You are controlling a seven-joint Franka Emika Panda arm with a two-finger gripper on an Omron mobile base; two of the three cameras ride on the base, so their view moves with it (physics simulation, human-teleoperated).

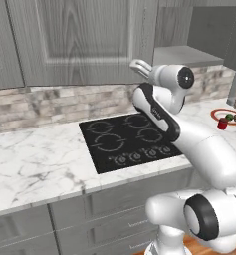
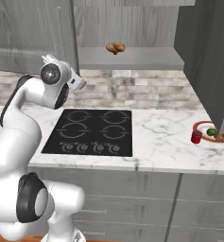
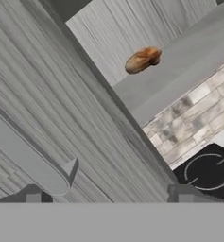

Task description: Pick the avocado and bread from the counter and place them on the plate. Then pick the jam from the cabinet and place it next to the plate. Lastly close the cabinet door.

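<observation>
Right base view shows the round orange-rimmed plate (image 2: 201,125) on the veined marble counter (image 2: 160,137), carrying the green avocado (image 2: 211,131), the red cylindrical jam (image 2: 196,136) just beside it, while the gripper (image 3: 108,194) fingers stand spread, empty, before grey wood-grain cabinet (image 3: 61,118).

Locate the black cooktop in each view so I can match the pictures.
Left base view: the cooktop lies at the centre, slightly low.
Right base view: the cooktop lies left of centre.
Hand view: the cooktop is in the lower right corner.
Shared landmark: the stone backsplash just behind it.
</observation>
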